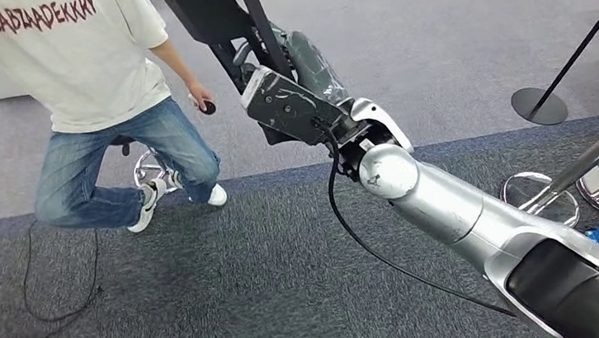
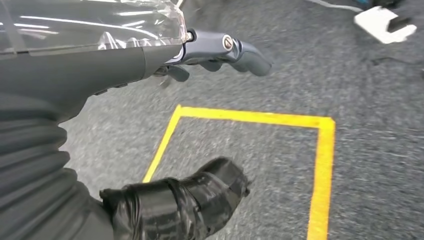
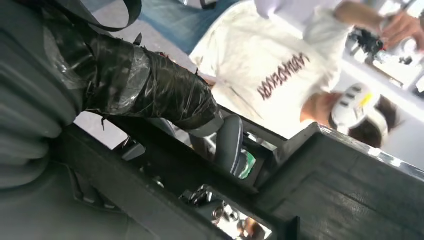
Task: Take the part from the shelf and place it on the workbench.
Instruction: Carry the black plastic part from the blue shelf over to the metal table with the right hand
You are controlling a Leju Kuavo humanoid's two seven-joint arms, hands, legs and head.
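My right hand (image 1: 293,95) is stretched out ahead of me, far along my silver right arm (image 1: 449,204), and its fingers grip the part (image 1: 215,11), a black frame-like piece that rises from my hand toward the far edge of the head view. In the right wrist view my tape-wrapped thumb (image 3: 150,85) lies across one dark bar of the part (image 3: 320,180), with the grey fingers (image 3: 227,145) curled around it from the other side, so the hold is plain. The part is up in the air over the grey carpet (image 1: 250,290), resting on nothing else. A black cable (image 1: 352,230) hangs from my wrist and trails back toward my body. To the far left a person (image 1: 99,97) in a pale shirt with red lettering and blue jeans perches on a stool (image 1: 146,163), holding a small dark object in one hand. On the right stand chrome stool bases (image 1: 539,196) and a black post on a round foot (image 1: 539,104). My left hand (image 2: 220,50) hangs over the carpet, above a yellow taped rectangle (image 2: 320,165) on the floor; its fingers are loosely spread and hold nothing, the wrapped thumb (image 2: 200,195) well apart from them.
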